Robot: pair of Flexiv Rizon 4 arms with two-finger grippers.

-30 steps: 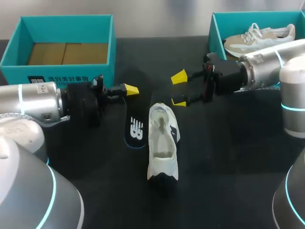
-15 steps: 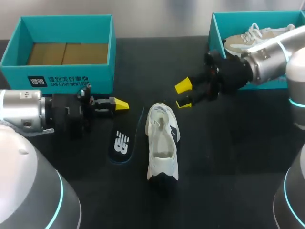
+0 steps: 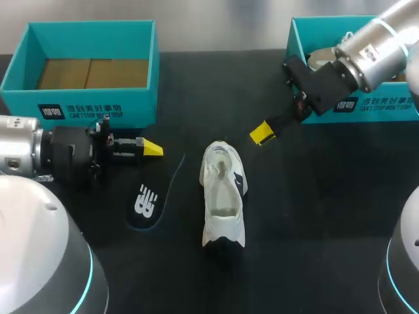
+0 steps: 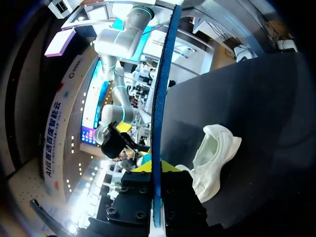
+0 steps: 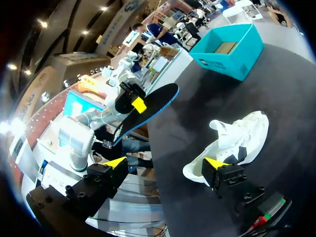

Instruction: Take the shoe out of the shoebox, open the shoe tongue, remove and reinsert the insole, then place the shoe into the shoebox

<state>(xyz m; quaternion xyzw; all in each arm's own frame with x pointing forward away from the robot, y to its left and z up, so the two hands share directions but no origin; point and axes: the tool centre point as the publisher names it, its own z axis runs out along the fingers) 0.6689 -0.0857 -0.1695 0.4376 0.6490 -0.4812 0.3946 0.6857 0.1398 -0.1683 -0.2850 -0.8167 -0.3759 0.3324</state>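
Left end effector is clamped on the insole, pinching it by the edge, clear of the counter — probably to line it up for reinsertion. Right end effector stands wide, holding nothing, near the right shoebox. The shoe lies between them, mouth up, long axis running near-to-far — which end is the toe I cannot tell.

Head cam high behind robot, looking down on table. Left wrist cam at 9 o'clock faces 3, close; right wrist cam at 2 faces 8, about as close. All share shoe.
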